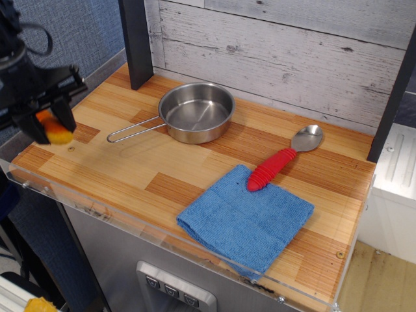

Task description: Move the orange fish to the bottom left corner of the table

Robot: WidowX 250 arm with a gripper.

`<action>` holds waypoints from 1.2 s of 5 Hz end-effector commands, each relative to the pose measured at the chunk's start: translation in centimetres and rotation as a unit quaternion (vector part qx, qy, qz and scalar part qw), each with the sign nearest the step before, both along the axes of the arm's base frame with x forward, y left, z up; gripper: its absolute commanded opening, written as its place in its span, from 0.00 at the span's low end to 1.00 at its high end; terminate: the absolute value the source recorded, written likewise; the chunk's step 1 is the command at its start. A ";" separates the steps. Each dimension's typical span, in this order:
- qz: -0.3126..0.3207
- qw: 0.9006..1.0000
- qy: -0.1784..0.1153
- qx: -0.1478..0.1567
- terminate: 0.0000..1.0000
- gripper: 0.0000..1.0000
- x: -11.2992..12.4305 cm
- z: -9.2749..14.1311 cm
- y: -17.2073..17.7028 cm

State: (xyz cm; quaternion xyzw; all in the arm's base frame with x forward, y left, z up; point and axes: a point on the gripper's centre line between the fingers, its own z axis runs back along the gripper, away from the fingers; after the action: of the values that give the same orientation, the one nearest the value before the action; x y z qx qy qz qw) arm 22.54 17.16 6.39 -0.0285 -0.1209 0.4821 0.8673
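Note:
My gripper (51,127) is at the left edge of the view, over the near left part of the wood-plank table (130,175). It is shut on the orange fish (56,132), whose orange and yellow body shows between the two black fingers (65,112). The fish hangs a little above the tabletop; I cannot tell if it touches the wood.
A steel pan (195,112) with a wire handle stands at the back middle. A red-handled spoon (281,159) lies to the right, its handle tip on a blue cloth (246,219). A dark post (136,42) stands at the back left. A clear acrylic rim (97,209) edges the front.

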 end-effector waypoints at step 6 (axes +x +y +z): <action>-0.008 0.999 0.037 0.024 0.00 1.00 1.7 -2.4 2.3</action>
State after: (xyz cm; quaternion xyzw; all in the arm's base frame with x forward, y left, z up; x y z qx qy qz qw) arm 24.06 19.04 2.47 0.0045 -0.0787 0.4763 0.8757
